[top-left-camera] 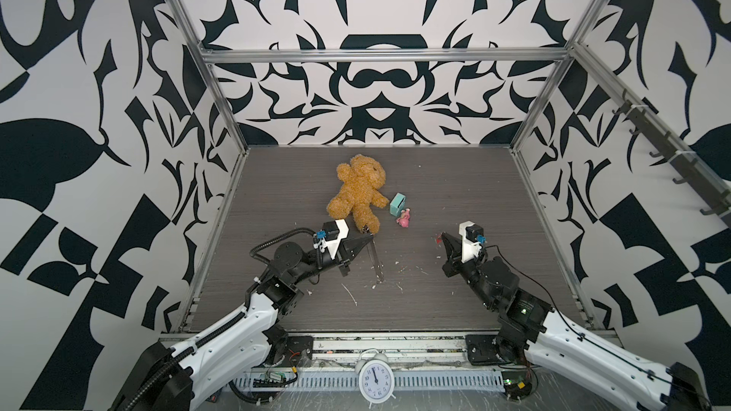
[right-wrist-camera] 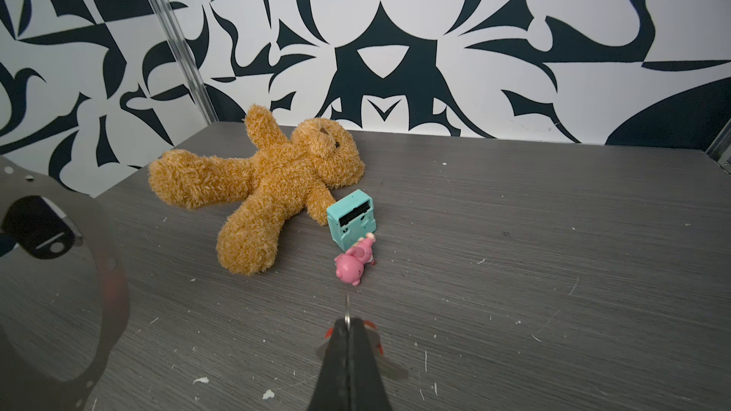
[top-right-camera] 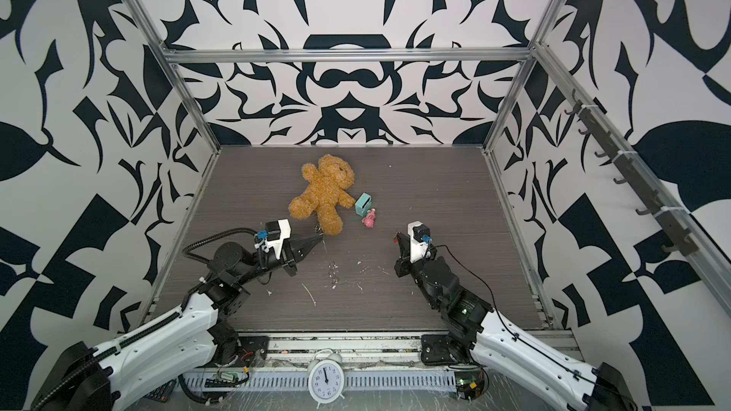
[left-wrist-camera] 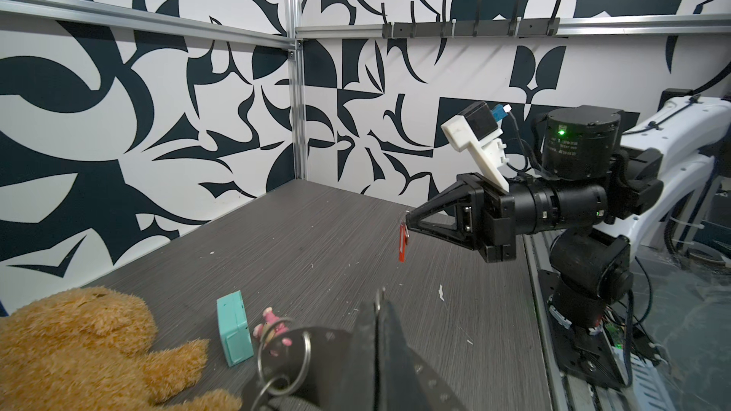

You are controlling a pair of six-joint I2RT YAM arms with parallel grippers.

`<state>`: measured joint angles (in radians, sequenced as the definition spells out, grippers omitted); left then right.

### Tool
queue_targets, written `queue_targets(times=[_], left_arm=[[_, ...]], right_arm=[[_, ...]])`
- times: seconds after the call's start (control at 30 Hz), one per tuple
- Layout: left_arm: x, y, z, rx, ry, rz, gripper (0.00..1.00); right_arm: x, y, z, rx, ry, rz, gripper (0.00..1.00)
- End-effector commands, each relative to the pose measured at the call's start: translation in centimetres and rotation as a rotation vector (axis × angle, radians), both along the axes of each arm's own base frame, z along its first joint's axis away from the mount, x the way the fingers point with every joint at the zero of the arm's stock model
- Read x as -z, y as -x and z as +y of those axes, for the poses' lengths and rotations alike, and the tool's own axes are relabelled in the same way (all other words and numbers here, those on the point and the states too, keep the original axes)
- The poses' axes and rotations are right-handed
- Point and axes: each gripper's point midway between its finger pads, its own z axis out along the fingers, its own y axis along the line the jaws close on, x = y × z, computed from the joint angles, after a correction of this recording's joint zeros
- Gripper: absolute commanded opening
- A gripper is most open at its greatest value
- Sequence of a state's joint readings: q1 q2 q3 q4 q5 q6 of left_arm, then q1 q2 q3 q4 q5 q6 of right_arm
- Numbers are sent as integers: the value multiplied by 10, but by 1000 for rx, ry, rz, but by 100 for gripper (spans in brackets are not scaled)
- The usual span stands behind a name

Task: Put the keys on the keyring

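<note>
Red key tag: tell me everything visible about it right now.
The red key tag looks like thin plastic, seen edge-on in the left wrist view with a pale strip down it. It hangs upright in the air, held at its top end by the tip of the shut right tool, clear of the table and touching nothing else.

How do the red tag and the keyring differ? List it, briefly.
The red tag is flat red plastic; the keyring is silver metal loops. The red tag hangs straight down from the shut right gripper; the keyring is on a grey strap at the shut left gripper. Both sit at a gripper's tip.
</note>
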<state>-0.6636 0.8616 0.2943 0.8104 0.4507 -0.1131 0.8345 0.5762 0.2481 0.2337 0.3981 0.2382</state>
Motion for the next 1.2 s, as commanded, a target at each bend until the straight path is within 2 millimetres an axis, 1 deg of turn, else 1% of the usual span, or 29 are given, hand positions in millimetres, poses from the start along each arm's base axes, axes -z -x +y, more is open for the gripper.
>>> queue_targets(times=[0.0, 0.17, 0.33, 0.5, 0.87, 1.0, 1.17], left_arm=[[-20, 6, -1, 29, 46, -55, 0], [-21, 9, 0, 32, 50, -61, 0], [-23, 11, 3, 22, 58, -82, 0], [-22, 11, 5, 11, 56, -88, 0], [-18, 8, 2, 10, 40, -87, 0], [-13, 5, 1, -1, 16, -91, 0], [-13, 5, -3, 22, 9, -81, 0]], right_arm=[[-26, -4, -1, 24, -62, -41, 0], [-23, -5, 0, 25, -61, -46, 0], [-15, -8, 6, 9, -32, -27, 0], [-14, -9, 9, 1, -21, -26, 0], [-18, -7, 9, -7, -47, -35, 0], [-24, -2, 17, -62, -66, -44, 0], [-39, 12, 31, -182, -100, -85, 0]])
